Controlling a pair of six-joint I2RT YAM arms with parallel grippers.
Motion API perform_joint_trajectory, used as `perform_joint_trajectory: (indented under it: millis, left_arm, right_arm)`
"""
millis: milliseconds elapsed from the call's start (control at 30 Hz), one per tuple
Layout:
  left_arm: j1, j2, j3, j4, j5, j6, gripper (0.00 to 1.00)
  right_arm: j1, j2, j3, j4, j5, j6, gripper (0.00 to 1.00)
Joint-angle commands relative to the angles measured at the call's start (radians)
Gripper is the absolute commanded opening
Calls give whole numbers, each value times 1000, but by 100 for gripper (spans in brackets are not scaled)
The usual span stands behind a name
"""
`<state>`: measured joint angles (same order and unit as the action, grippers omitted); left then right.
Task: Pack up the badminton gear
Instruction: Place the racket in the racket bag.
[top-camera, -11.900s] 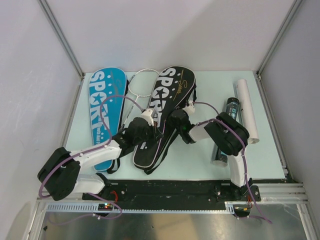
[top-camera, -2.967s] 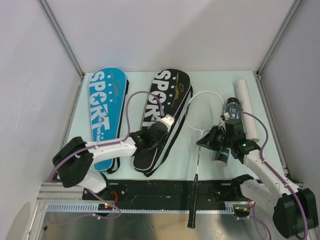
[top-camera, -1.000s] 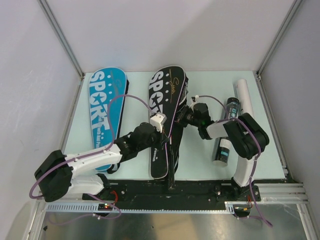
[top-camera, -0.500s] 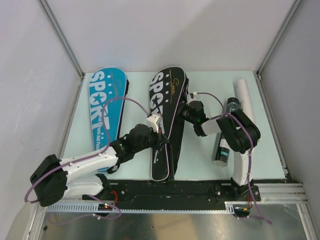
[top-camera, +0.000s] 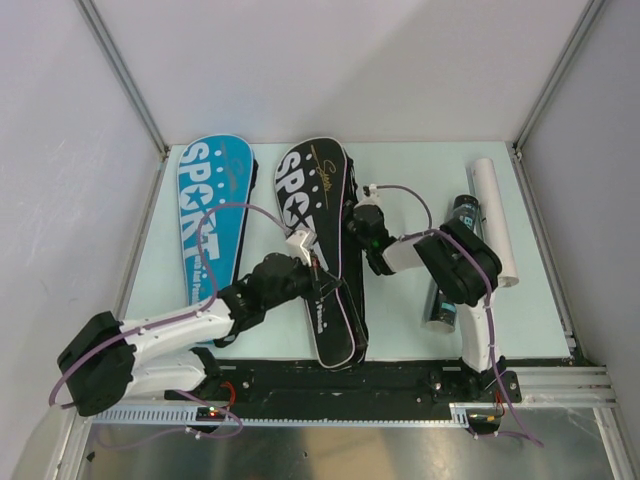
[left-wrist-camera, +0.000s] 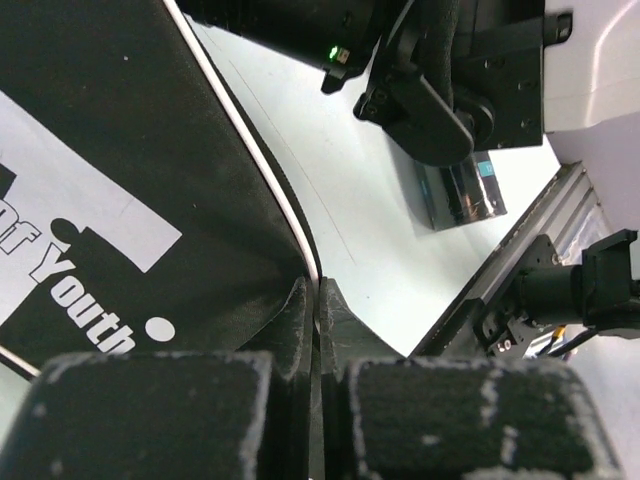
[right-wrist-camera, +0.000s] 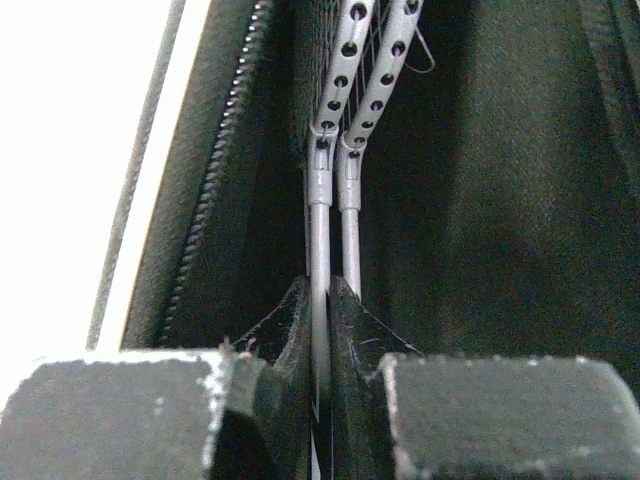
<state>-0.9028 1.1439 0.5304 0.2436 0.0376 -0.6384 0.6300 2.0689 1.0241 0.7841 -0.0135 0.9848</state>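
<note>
Blue bag 1 | black bag 1, left gripper clamping | right gripper clamping racket

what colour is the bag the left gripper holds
Black, with white lettering and white edge piping; the top external view shows the bag best.

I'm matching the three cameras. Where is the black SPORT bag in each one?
Top external: black SPORT bag lies centre, between both arms.
Left wrist: fills the left, edge pinched by left gripper.
Right wrist: its dark inside surrounds the racket in the right gripper.
Shared landmark: the bag's white piping.
</note>
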Motion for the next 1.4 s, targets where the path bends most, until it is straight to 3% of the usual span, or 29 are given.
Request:
perform_joint_trajectory:
  millis: [0,133,200,400,633,800,967,1367]
  left_arm:
    - [-6,-63,-16,106,34,-48,0]
    - [-6,-74,-31,109,-6,-42,0]
    - [-4,-70,-39,109,-24,-28,0]
    - [21,-3,-48,109,-61,-12,0]
    - [38,36,-38,108,-65,16,0]
    - [45,38,-41,107,-74,29,0]
    - [47,33,-45,105,-78,25,0]
    - [47,28,-40,106,-80,28,0]
  right_arm:
    - [15,10,51,71,169,-46,0]
    - [40,10,55,35,232,-59,0]
    - [33,0,61,4,166,-52,3]
    - [-12,-86,47,-222,-168,-79,40]
    - [-85,-203,-64,-302,-562,-160,54]
    - [-92,-323,-98,-512,-645,-279,52]
    - [-76,-421,-195,-597,-682,-334,51]
    - [37,-441,-338,-584,-641,-323,49]
